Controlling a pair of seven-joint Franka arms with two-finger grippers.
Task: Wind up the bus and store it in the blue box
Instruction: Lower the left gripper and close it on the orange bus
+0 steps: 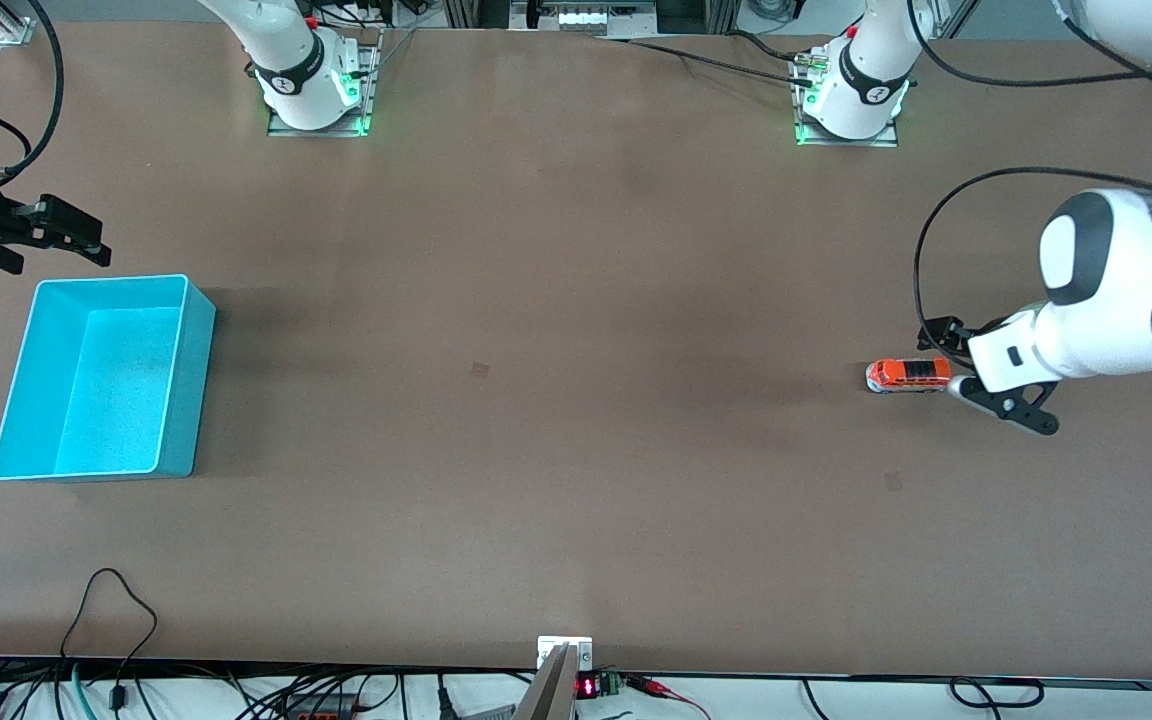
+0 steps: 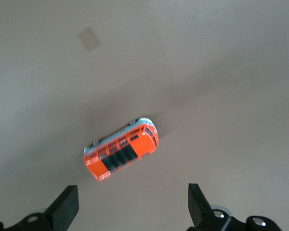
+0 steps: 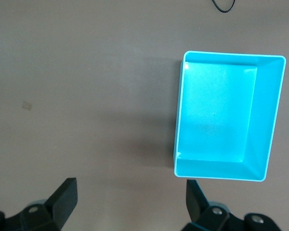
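bus (image 1: 908, 375), orange-red, dark roof panel, on its wheels

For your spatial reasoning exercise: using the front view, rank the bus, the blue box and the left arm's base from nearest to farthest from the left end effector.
1. bus: right beside the left end effector.
2. left arm's base: at the table's robot edge.
3. blue box: at the right arm's end.

Light-blue rectangular plastic box (image 3: 265, 120) on the brown table (image 3: 86, 96), seen from above.
The right gripper (image 3: 130, 199) hangs over bare tabletop beside the box, its two dark fingers (image 3: 65, 197) spread wide with nothing between them; the box's speckled floor holds nothing.
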